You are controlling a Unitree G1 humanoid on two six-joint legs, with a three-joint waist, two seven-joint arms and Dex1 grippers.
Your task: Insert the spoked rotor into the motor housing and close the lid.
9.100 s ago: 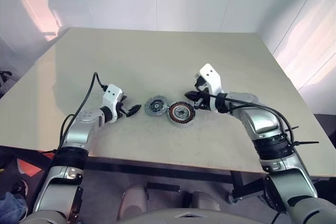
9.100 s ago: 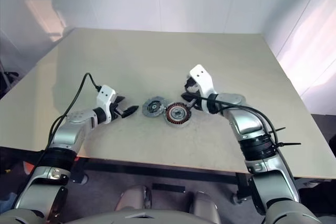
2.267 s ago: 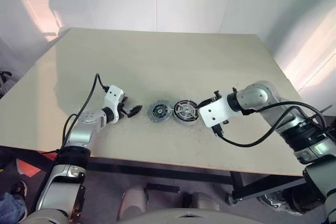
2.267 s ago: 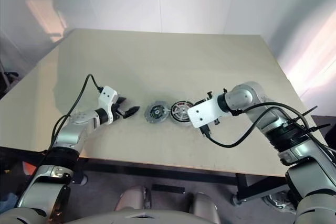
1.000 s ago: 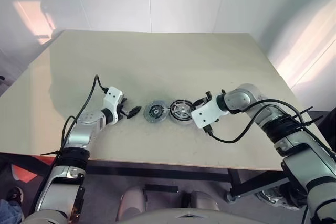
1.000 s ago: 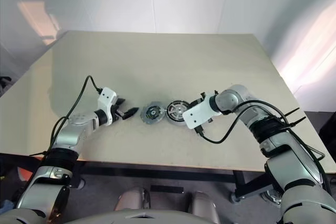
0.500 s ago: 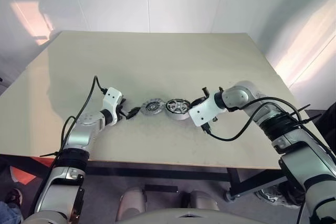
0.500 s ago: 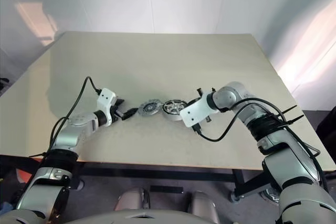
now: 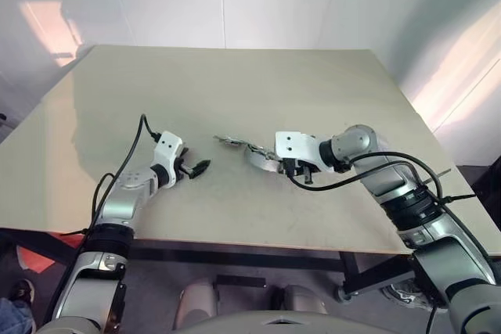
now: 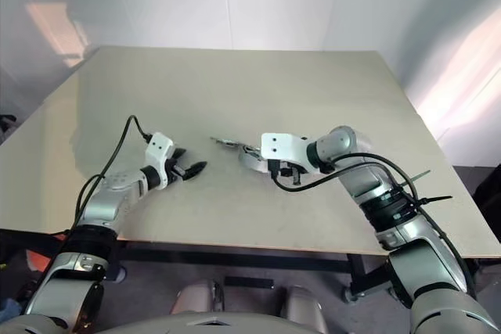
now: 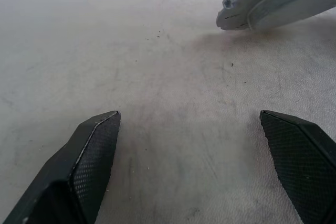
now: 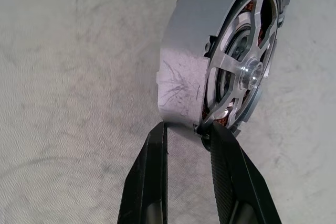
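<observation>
Between the right gripper's [image 12: 186, 135] two black fingers sat the motor housing's [image 12: 191, 72] wall — pinched at its edge, tilted up on its side, spokes and copper windings showing within. Off beyond the left gripper's [image 11: 202, 145] fingertips, which stood wide apart over the bare table [image 9: 235, 84], a grey metal edge [image 11: 273, 3] hung.

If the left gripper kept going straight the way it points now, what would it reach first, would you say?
Probably bare table first, since the open left gripper tilts slightly downward. The lid, lifted beyond it, sits off to one side of that line; depth is hard to judge.
</observation>
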